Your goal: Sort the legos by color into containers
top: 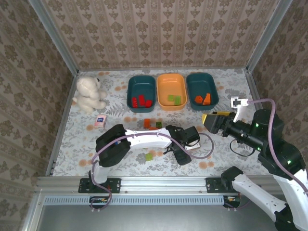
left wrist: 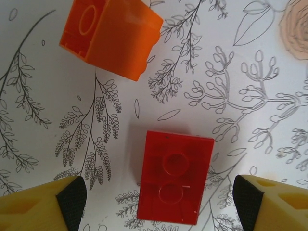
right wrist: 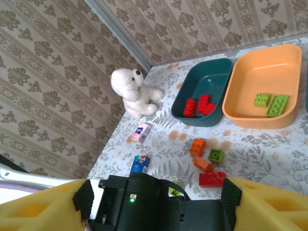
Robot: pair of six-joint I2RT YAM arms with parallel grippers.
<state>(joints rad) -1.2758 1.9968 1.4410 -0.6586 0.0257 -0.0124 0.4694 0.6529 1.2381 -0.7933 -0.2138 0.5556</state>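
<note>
Red brick (left wrist: 174, 177) lies between the left hand's (left wrist: 159, 202) spread fingers on the flowered surface (left wrist: 231, 96). Right hand (right wrist: 157, 202) hangs released; wallpapered walls (top: 159, 29) surround, teddy bear (top: 90, 94) in the corner.

No word, brand or number can be read anywhere in the scene. A small pink carton (top: 100, 120) lying on the floral worktop (top: 77, 144) bears a blue printed patch, too small to make out. In the right wrist view, the print on a blue-and-white carton (right wrist: 140, 164) beside it is equally illegible.
</note>
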